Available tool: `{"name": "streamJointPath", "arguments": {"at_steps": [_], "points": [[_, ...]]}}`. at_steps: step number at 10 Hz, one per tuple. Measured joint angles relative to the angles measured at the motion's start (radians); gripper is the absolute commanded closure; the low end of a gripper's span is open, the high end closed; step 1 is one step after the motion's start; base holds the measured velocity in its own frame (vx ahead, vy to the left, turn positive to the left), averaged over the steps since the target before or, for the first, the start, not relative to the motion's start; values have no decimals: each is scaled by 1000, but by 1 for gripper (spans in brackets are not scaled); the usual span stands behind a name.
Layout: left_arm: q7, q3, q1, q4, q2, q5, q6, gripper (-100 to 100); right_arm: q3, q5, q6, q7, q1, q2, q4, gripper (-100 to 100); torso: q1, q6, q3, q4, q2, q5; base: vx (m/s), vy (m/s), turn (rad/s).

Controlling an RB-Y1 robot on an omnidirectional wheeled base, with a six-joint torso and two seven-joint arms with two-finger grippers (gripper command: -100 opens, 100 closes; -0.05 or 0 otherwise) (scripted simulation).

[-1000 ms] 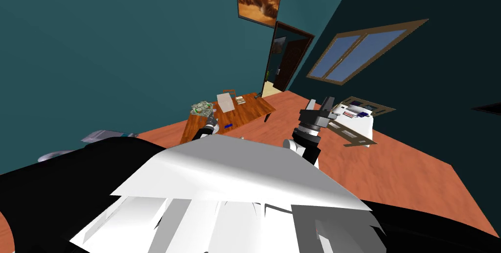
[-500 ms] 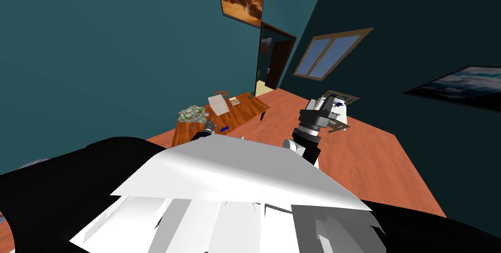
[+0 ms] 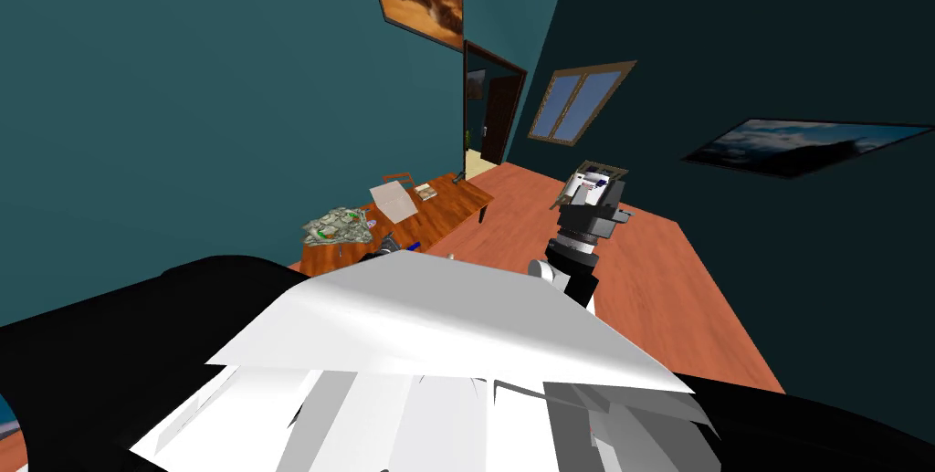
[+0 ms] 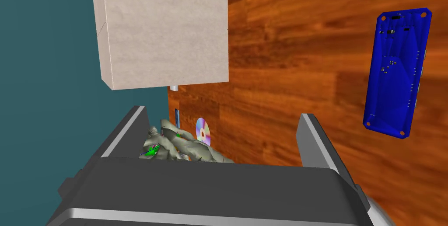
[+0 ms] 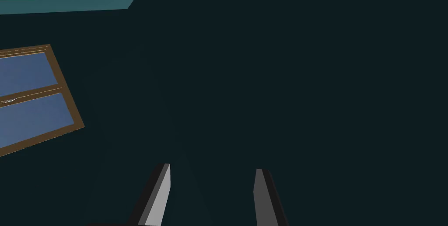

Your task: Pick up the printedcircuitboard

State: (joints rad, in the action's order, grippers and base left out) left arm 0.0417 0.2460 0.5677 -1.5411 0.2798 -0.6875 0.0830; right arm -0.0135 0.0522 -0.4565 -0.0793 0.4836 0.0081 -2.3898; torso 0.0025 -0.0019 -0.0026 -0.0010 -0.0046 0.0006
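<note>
Right now the left jaws hang over the wooden tabletop [image 4: 280, 83], spread wide with wood, a crumpled heap and a shiny disc in view between them, their two grey fingers [image 4: 129, 129] rising from the dark body. The blue circuit board [image 4: 397, 72] lies flat on the wood, off to the outer side of one finger and clear of the gap, touched by nothing. A pale beige box [image 4: 164, 31] stands further along the tabletop at its edge by the teal wall, well apart from the board. Close to the jaws' body sits a crumpled grey-green heap [image 4: 183, 147], with a small shiny disc [image 4: 203, 131] just beside it.

From the head view, the board [image 3: 414, 245] shows as a small blue fleck near the tabletop's near edge, just beside the tip of the left arm [image 3: 385, 246]. The right arm [image 3: 573, 252] is raised out over the floor, away from the tabletop; its jaws are parted and hold nothing.
</note>
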Motion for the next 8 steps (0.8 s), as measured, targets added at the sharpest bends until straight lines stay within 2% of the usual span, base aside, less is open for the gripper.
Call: {"name": "streamJointPath", "arguments": {"at_steps": [1,2,3,4,5,6,7,8], "points": [[-6,8,0,39,20,-36,22,-100,0,0,0,0,0,0,0,0,1,1,0,0,-1,0,26,37,-211],[-6,20,2,52,12,-45,45,-100,0,0,0,0,0,0,0,0,0,0,0,0,-1,0,34,34,-359],[-7,27,23,66,13,-73,69,-100,0,0,0,0,0,0,0,0,1,1,-1,0,-1,0,26,38,-185],[-4,42,22,80,-1,-75,93,-100,0,0,0,0,0,0,0,0,0,0,-1,0,-1,0,16,16,21],[-4,37,18,103,8,-86,93,-100,0,0,0,0,0,0,0,0,-1,0,0,0,-1,0,35,14,-335],[-5,35,18,142,19,-118,97,-100,0,0,0,0,0,0,0,0,-1,1,-1,0,-1,0,32,35,-223],[-4,36,16,172,18,-130,103,-100,0,0,0,0,0,0,0,0,0,0,-1,0,-1,0,38,34,-316],[-3,50,18,205,12,-148,126,-100,0,0,0,0,0,0,0,0,0,1,-1,0,-2,0,29,33,-155]]}}
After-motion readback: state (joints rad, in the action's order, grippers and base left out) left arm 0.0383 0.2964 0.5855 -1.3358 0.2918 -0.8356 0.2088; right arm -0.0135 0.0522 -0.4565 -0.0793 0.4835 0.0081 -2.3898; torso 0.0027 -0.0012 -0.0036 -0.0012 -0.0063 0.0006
